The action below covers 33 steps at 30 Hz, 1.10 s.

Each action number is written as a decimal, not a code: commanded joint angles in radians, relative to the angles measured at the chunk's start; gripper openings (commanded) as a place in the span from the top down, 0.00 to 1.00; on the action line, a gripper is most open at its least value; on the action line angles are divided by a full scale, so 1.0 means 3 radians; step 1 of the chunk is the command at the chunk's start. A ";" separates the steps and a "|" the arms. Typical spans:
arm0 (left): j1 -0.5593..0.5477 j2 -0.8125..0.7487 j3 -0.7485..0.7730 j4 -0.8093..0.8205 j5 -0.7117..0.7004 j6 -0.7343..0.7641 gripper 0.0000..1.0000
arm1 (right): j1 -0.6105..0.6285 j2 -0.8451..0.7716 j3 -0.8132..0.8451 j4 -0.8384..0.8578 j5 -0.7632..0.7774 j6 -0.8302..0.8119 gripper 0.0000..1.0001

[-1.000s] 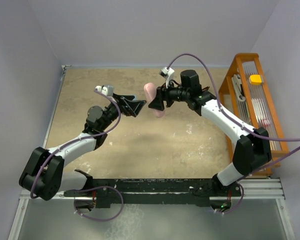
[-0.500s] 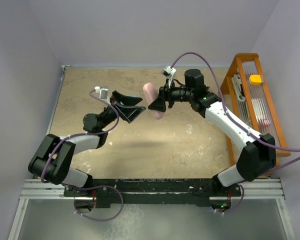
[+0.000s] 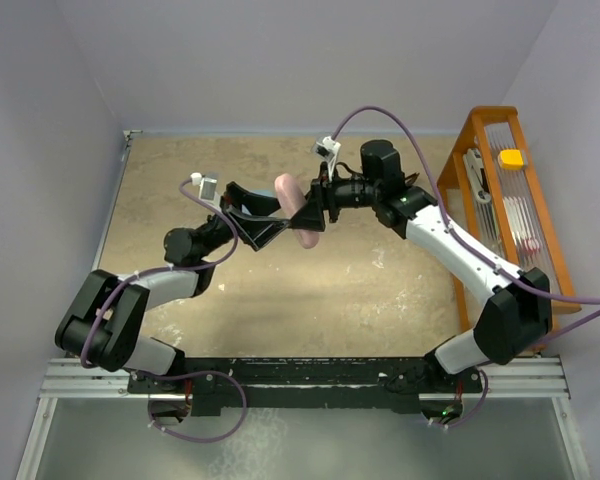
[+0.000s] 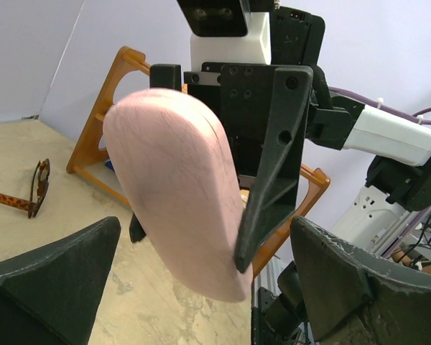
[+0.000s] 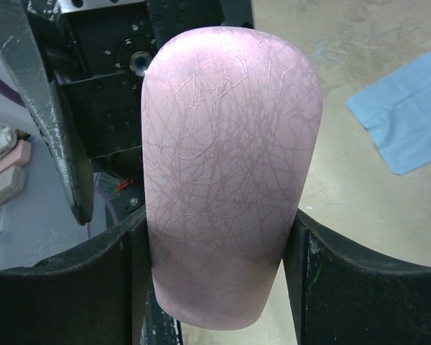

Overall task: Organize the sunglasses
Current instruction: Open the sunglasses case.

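Note:
My right gripper (image 3: 310, 207) is shut on the pink oblong case (image 3: 286, 190) and holds it in the air above the table's middle. In the right wrist view the case (image 5: 230, 172) fills the space between the right gripper's (image 5: 215, 248) jaws. My left gripper (image 3: 268, 215) is open, facing the case. In the left wrist view the case's (image 4: 179, 201) lower end hangs between the wide-spread fingers of the left gripper (image 4: 205, 241), and I see no contact. The sunglasses (image 4: 27, 191), brown-framed, lie on the table beyond. They are hidden in the top view.
An orange rack (image 3: 480, 215) with tools stands along the table's right edge and also shows in the left wrist view (image 4: 100, 108). A light blue cloth (image 5: 409, 118) lies flat on the table below the case.
My right gripper has carried the case leftward to the left gripper. The left gripper stayed wide open and its arm folded in, and the case now sits between its fingers.

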 commanded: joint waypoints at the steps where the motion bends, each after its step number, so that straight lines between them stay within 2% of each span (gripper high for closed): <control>1: 0.0028 -0.0167 0.0103 0.0681 0.0063 -0.0108 0.00 | 0.0111 -0.0211 0.0184 0.0069 -0.0214 0.0028 1.00; 19: -0.0090 -0.0587 0.0155 0.0678 -0.0067 -0.0335 0.00 | 0.0163 -0.0544 0.0014 0.0223 -0.0503 0.0156 1.00; 33: -0.0253 -0.0567 0.0223 0.0673 -0.0035 -0.0399 0.00 | 0.0261 -0.0527 0.0040 0.0251 -0.0475 0.0127 1.00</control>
